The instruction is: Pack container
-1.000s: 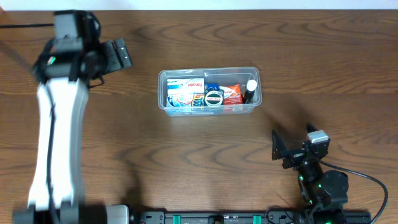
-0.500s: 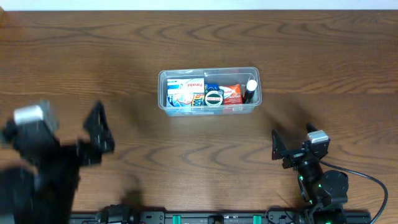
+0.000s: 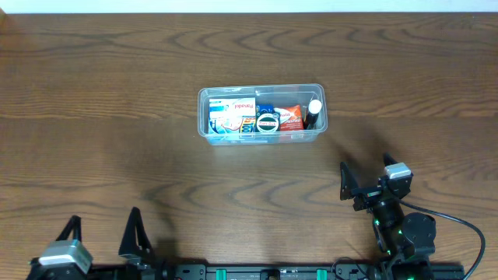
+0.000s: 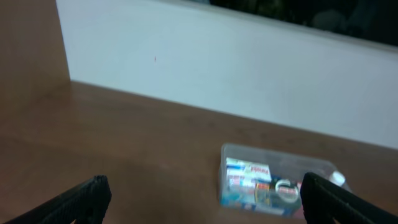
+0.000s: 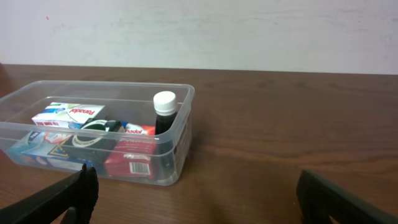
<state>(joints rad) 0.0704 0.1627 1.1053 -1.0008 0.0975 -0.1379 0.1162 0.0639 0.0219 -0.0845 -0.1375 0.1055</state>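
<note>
The clear plastic container (image 3: 261,134) stands at the table's middle, holding several small boxes, a round tin and a black bottle with a white cap (image 3: 313,113). It also shows in the left wrist view (image 4: 231,152) and the right wrist view (image 5: 184,132). My left gripper (image 3: 103,233) is open and empty at the front left edge, far from the container. My right gripper (image 3: 364,180) is open and empty at the front right, short of the container's right end.
The wooden table (image 3: 117,132) carries nothing else. A white wall (image 5: 249,31) runs behind the far edge. The arm bases sit along the front edge.
My left arm has swung from the far left of the table back down to the front edge. The right arm and the container have not moved.
</note>
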